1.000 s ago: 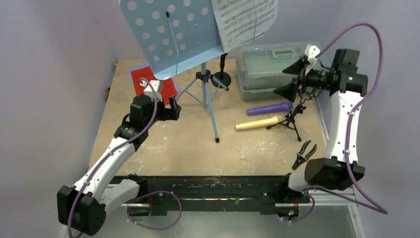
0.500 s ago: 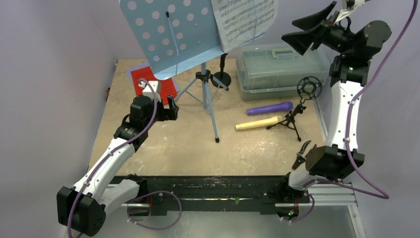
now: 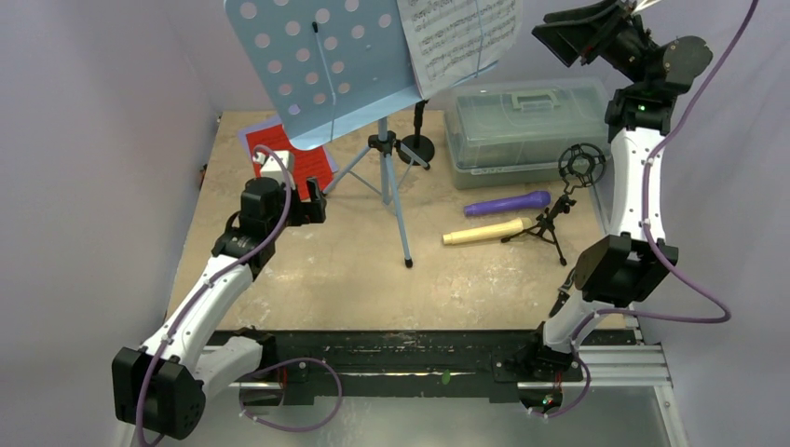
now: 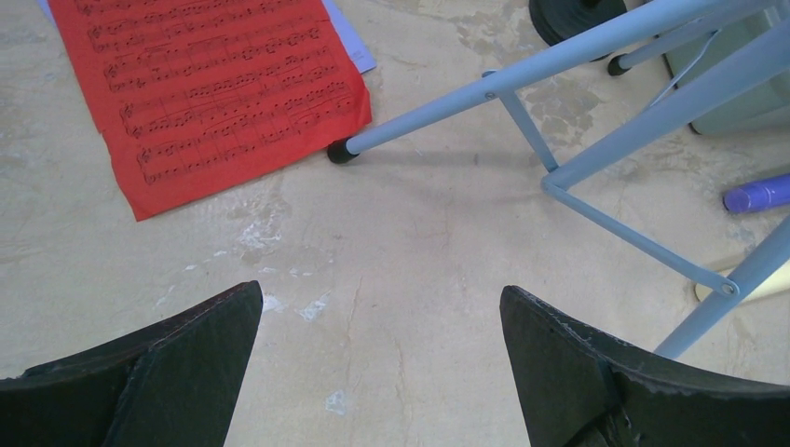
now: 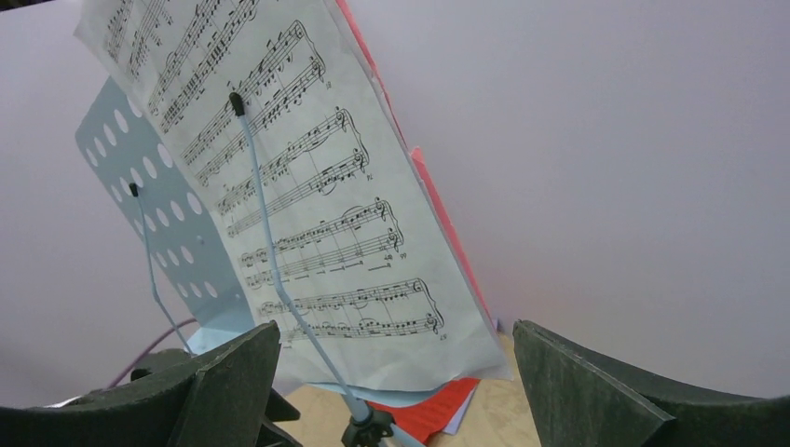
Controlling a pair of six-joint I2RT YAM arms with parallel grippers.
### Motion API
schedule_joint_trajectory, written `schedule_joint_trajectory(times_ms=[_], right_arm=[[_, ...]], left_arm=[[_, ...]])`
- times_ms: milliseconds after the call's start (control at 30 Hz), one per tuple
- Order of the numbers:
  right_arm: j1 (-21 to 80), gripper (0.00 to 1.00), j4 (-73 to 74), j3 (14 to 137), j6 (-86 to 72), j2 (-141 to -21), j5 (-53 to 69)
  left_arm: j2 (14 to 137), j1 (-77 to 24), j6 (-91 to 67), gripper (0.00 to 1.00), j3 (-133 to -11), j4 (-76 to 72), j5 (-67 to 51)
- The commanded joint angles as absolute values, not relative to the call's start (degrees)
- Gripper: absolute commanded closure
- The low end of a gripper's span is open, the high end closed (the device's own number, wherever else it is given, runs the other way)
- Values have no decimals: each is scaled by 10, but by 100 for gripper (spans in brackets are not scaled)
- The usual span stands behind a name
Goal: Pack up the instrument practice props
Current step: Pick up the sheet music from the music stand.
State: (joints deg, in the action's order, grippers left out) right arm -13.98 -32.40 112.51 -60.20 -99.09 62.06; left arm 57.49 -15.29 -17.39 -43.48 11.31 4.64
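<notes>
Currently nothing is packed. All props are out, and both grippers are empty with jaws wide apart.

Positions:
- Rest (image 3: 317,65) stands on its tripod at upper centre, with the sheet (image 5: 307,205) pinned to it under a thin wire (image 5: 270,242).
- Right gripper (image 3: 570,33) is high at upper right, aimed at the sheet's free edge and not touching it.
- Left gripper (image 4: 379,291) hangs low over bare table. The red music sheet lies flat in the upper left of its view, and a tripod leg (image 4: 522,79) is just beside.
- Purple mic (image 3: 508,203), cream mic (image 3: 484,231) and a mic holder (image 3: 559,200) lie right of centre, in front of the box (image 3: 526,126).
- The second holder (image 3: 416,144) is behind the tripod.

Risks (judgement):
- Pulling the sheet sideways while the wire pins it could tear or crease it. It could also drag the rest, which looks top-heavy on thin legs and might tip.
- If the rest tips, it would likely fall on the mics or the box.
- A sweep by the left gripper toward the red sheet could clip the leg's foot.
- The red sheet is thin and flat, so the fingers may scrape the table and push it instead of lifting it.

Change over the last second:
- Right arm rose from in front of the box, mid-right, to the top right.
- Its elbow now covers most of the pliers (image 3: 563,300).
- Left gripper shifted slightly up-left toward the red sheet.
- No prop moved, and the jaws stayed apart throughout.
</notes>
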Motion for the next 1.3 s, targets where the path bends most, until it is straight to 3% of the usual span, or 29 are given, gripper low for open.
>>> schedule_joint_trajectory(times_ms=[0, 533, 1267], right_arm=[[-105, 1, -302, 1168, -576, -987, 594], [-78, 1, -197, 1203, -467, -1013, 574], [-78, 9, -258, 1136, -507, -961, 638]], left_arm=[[580, -137, -171, 1, -443, 104, 36], [585, -122, -175, 1, -443, 102, 25], [581, -116, -181, 1, -443, 101, 11]])
